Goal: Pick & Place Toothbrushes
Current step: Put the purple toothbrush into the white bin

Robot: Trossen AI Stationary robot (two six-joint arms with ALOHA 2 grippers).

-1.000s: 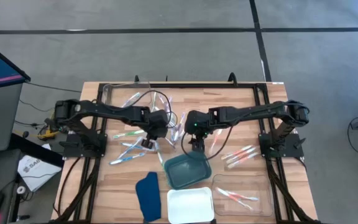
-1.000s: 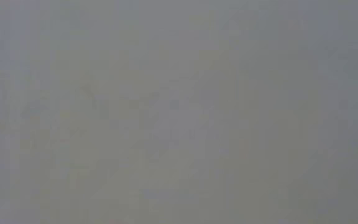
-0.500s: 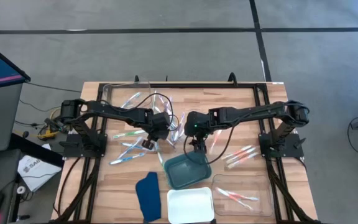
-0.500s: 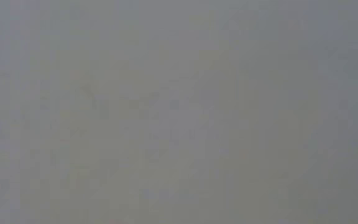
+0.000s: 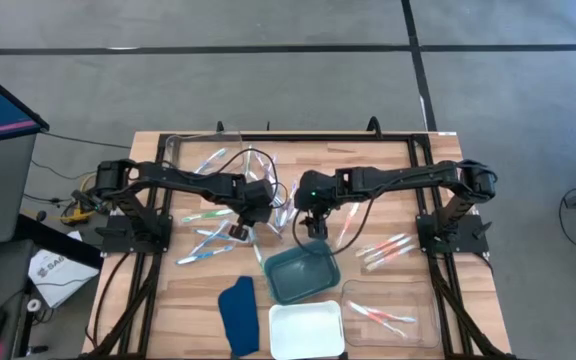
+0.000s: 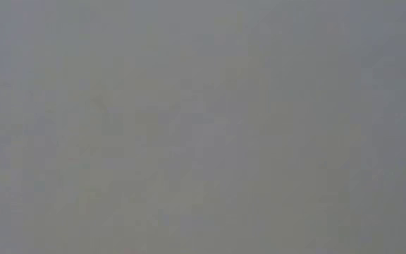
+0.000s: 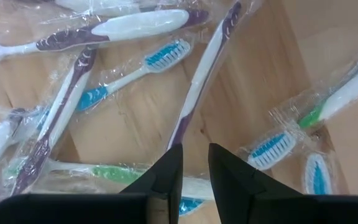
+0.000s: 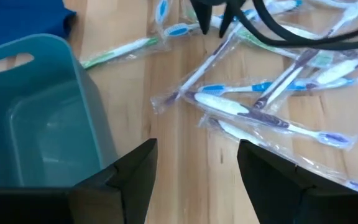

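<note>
Many wrapped toothbrushes (image 5: 268,200) lie loose on the wooden table; more lie at the left (image 5: 203,245) and pink ones at the right (image 5: 386,250). My left gripper (image 5: 240,228) points down over the pile, its fingers (image 7: 194,163) a narrow gap apart. A purple-and-white toothbrush (image 7: 204,68) lies flat and runs up to that gap. My right gripper (image 5: 313,230) hangs half open (image 8: 194,177) between the pile and the teal tray (image 8: 36,46), with nothing between its fingers. My left gripper comes from above with one fingertip (image 7: 171,152) right at the purple handle end (image 7: 178,132) of the toothbrush. Whether it touches that end or its wrapper, I cannot tell. The toothbrush lies on the table.
The teal tray (image 5: 301,275) stands near the middle, a white tray (image 5: 306,330) at the near edge. A clear tray (image 5: 428,300) holding pink toothbrushes stands near right, and a dark blue cloth (image 5: 236,315) lies near left. A clear box (image 5: 183,150) stands far left.
My right gripper has shifted a little above the table and stays half open. My left gripper has come down a little over the pile.
</note>
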